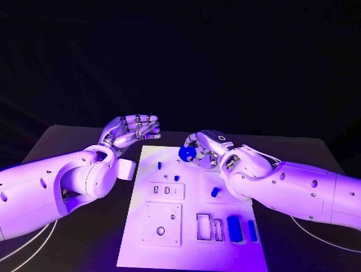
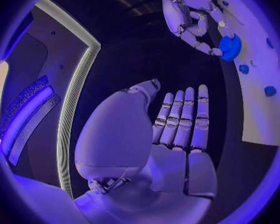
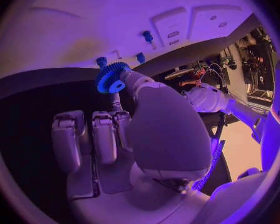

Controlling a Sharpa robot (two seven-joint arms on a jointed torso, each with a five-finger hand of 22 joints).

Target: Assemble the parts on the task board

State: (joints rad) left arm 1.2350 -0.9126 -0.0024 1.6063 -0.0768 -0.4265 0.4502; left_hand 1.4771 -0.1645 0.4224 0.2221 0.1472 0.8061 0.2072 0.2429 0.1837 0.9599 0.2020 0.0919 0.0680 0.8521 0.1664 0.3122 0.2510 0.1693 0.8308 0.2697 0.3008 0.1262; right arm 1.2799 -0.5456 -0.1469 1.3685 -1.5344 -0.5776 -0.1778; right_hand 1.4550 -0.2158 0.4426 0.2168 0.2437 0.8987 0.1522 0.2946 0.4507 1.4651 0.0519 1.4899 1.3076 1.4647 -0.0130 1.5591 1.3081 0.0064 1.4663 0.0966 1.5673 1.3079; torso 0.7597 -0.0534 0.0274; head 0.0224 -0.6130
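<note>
At the far end of the white task board [image 1: 192, 209], seen from the head camera, the right hand [image 1: 206, 148] holds a blue gear [image 1: 187, 153] pinched at its fingertips, just above the board's far edge near the middle. The left hand [image 1: 131, 131] hangs off the board's far left corner over the black table [image 1: 66, 141], palm turned inward, its fingers held nearly straight with nothing in them. Small blue pegs [image 1: 159, 165] stand near the board's far edge, another blue piece [image 1: 215, 192] sits toward the right edge mid-board, and two upright blue blocks [image 1: 234, 228] stand in slots near the near right corner, beside empty rectangular cut-outs [image 1: 203, 224]. In the left wrist view, the left hand [image 2: 171, 134] shows an open palm with its long fingers [image 2: 187, 117] straight and pressed side by side, holding nothing; beyond it the right hand [image 2: 193, 20] pinches the blue gear [image 2: 229, 47] at the board's [image 2: 258, 84] edge, close to several blue pegs [image 2: 244, 68]. In the right wrist view, the right hand [image 3: 134, 134] grips the toothed gear [image 3: 111, 77] between thumb and a finger, its other fingers [image 3: 90, 137] folded down side by side; the gear hovers just off the board's [image 3: 115, 20] edge, next to blue pegs [image 3: 149, 36] standing in the board.
</note>
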